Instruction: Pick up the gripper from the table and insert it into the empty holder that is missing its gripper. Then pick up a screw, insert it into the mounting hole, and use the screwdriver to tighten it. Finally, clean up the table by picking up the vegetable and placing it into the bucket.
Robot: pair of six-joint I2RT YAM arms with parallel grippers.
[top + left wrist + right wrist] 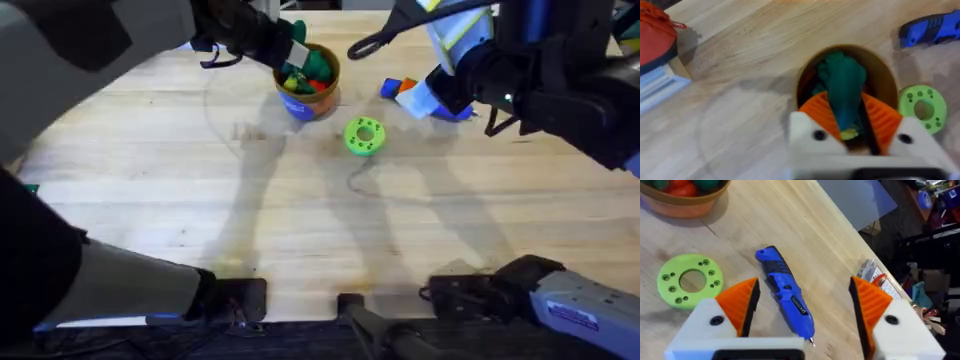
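Note:
My left gripper (845,112) is shut on the dark-green vegetable (842,85), which sits between its orange pads right over the mouth of the brown-orange bucket (885,65). From overhead, the left gripper (297,50) hovers at the back rim of the bucket (322,97), which holds red and green toy pieces. The blue screwdriver (785,287) lies flat on the table. My right gripper (805,292) hangs open above it, one finger on each side, not touching it. In the overhead view the right gripper (420,98) is right of the bucket, over the screwdriver (388,89).
A lime-green disc with holes (364,136) lies between the bucket and the screwdriver. A red-orange bag on a white box (655,35) sits at the table's far left. The table's far edge (850,225) runs close behind the screwdriver.

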